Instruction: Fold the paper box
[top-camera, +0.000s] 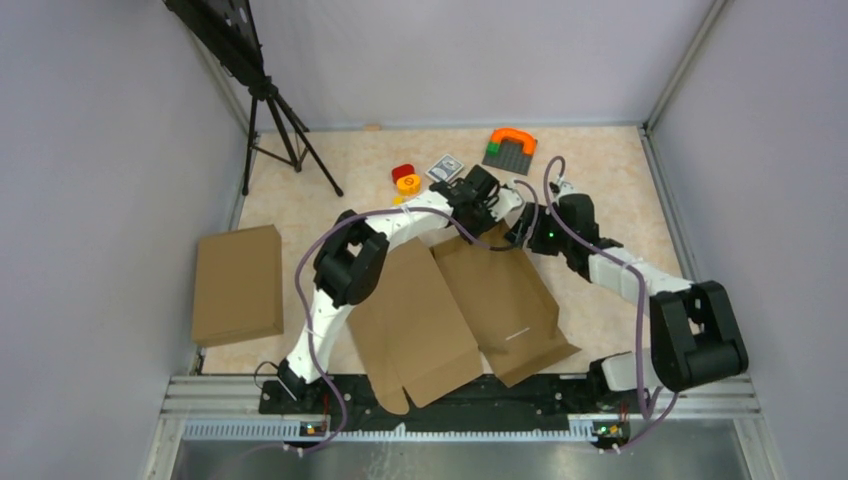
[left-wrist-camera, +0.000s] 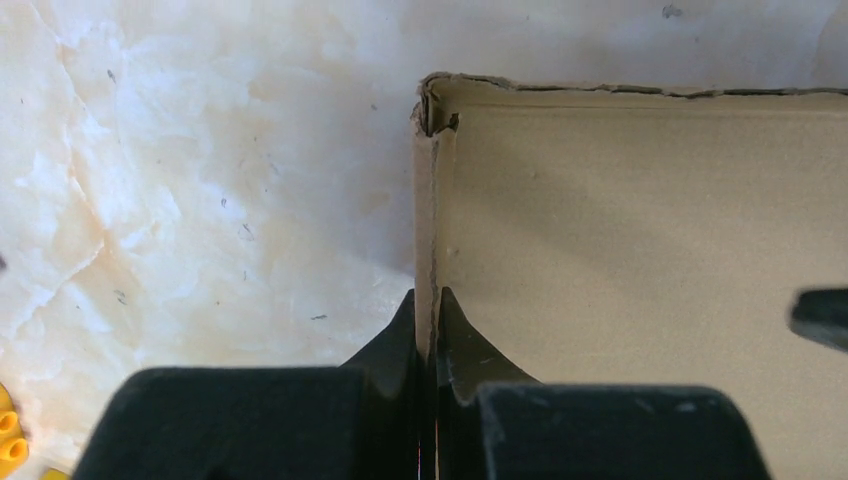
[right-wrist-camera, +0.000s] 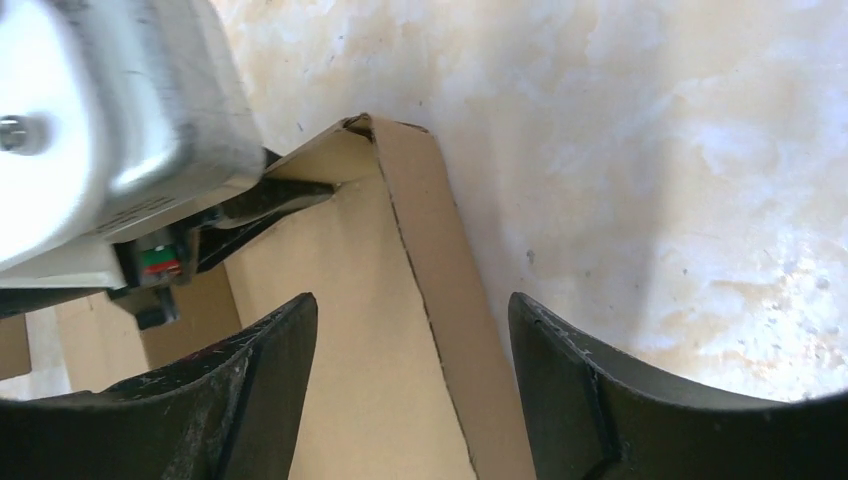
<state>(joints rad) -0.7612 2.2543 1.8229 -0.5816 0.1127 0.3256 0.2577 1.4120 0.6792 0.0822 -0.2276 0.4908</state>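
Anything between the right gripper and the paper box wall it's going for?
Nothing visible. The right gripper stands open astride a raised wall of the paper box. The left gripper is shut on the adjacent wall near the corner, clear of the right jaws.

This is a robotics lab test cell: plain grey partition walls (top-camera: 90, 150) box in a marble-patterned tabletop (top-camera: 610, 190). Two white-and-black robot arms, the left arm (top-camera: 400, 222) and the right arm (top-camera: 625, 272), are bolted to a metal rail (top-camera: 200, 395) at the near edge, trailing loose cables (top-camera: 641, 330). A black tripod (top-camera: 280, 130) carrying a dark panel (top-camera: 215, 25) stands in the far left corner
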